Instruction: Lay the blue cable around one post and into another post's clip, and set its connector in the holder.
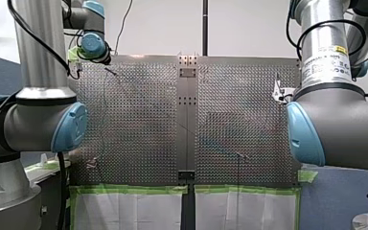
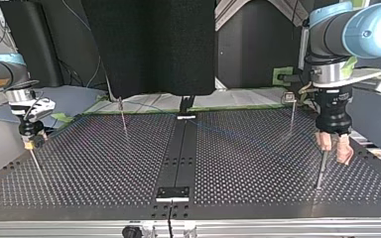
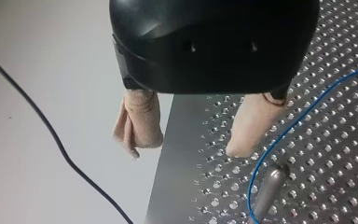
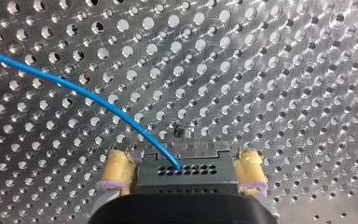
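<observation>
Left gripper (image 3: 186, 150): black body, two beige-padded fingers (image 3: 140, 123) spread wide, with a gap between them. In the left wrist view it straddles the edge of the table (image 3: 317, 154). One finger hangs past the rim over a pale surface (image 3: 51, 56), the other is over the perforated plate. The blue cable (image 3: 286, 133) runs just beside the over-table finger and curves down along a metal post (image 3: 268, 186) ahead of that finger. Cannot tell if cable and post touch. A dark cord (image 3: 46, 130) lies on the pale surface off the edge.

Top view: this gripper is at the right of the frame, near the table's right edge, with its tips just above and beside the metal post. A clip post (image 2: 291, 114) stands upper right, further back. A far post (image 2: 123, 116) stands upper left of centre.

Right gripper (image 4: 182, 156): yellow pads (image 4: 116, 170) sit against both sides of the black connector (image 4: 184, 169), pinching it. The blue cable leaves the connector's face and arcs away over the plate, beside one pad. In the top view this gripper is at the left of the frame, right over the table's left edge.

A wide stretch of perforated plate lies between the two grippers, split by a dark centre strip (image 2: 181, 153). The clip post and far post stand in its far half.
</observation>
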You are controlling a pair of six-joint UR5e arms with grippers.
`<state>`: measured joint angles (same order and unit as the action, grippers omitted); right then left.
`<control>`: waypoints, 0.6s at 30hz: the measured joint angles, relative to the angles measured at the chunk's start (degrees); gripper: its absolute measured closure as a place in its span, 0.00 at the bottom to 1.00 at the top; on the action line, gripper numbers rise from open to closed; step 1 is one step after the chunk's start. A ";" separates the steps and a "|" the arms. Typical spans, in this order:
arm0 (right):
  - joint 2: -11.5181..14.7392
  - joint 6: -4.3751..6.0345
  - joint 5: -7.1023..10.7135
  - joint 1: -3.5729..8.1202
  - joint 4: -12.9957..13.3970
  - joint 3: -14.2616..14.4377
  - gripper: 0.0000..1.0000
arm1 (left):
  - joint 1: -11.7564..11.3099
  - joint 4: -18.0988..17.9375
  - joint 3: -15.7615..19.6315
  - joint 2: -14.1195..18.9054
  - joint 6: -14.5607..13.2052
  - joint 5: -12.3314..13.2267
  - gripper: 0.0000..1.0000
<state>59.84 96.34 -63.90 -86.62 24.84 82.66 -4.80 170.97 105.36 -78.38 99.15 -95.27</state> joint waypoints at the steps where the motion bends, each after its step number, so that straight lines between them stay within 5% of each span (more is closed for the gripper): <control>1: -0.01 0.00 0.00 0.00 0.00 0.00 0.00 | 0.03 0.00 0.00 0.00 -0.75 -0.04 0.00; 13: -0.05 0.00 0.00 0.00 0.05 0.00 0.00 | 0.08 -0.01 0.00 -0.04 -8.08 0.02 0.00; 18: -0.05 0.00 0.05 0.00 0.07 -0.01 0.00 | 0.15 -0.01 0.00 -0.04 -9.11 0.04 0.00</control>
<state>59.79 96.34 -63.85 -86.62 24.91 82.66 -4.64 170.96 105.36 -78.42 90.04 -95.23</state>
